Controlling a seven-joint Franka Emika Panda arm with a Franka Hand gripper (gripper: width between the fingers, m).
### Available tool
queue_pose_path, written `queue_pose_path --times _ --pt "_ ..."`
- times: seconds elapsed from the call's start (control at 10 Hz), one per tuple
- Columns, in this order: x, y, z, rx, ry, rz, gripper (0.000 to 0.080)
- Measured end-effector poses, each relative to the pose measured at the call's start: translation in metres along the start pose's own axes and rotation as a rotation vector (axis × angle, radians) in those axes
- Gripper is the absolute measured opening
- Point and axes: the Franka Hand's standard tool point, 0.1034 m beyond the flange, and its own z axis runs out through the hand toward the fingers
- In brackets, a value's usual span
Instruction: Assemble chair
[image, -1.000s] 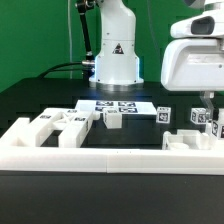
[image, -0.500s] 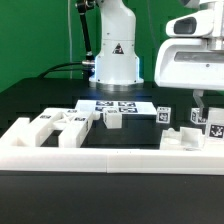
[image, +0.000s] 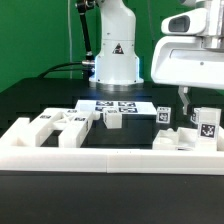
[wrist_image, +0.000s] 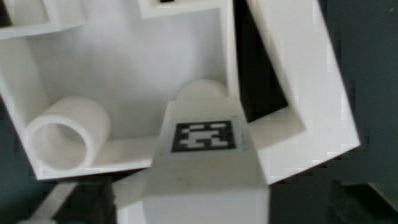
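Exterior view: the glossy white two-finger gripper (image: 194, 100) hangs low at the view's right; whether it is clenched or released cannot be told. Just beneath it, a chunky matte white tagged block (image: 206, 122) is seen among other parts. One joint is seen made. The chair's notched white plastic slabs (image: 60, 124) lie well apart from the gripper at the view's left, near the thin flat white marker board (image: 120, 104). Nearly all assembly is judged outstanding.
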Motion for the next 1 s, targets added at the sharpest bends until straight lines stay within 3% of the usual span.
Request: queue_pose_path --times 0.1,0.4,0.8,1.0 --pt "-0.002 0.000 -0.007 0.005 0.002 -0.042 0.0639" --pt "-0.001 0.008 -0.032 0.024 0.016 -0.130 0.0648" --pt "-0.002 0.008 -0.028 0.019 0.012 -0.134 0.0648" --pt "-0.017 0.014 -0.024 0.020 0.013 -0.245 0.0648"
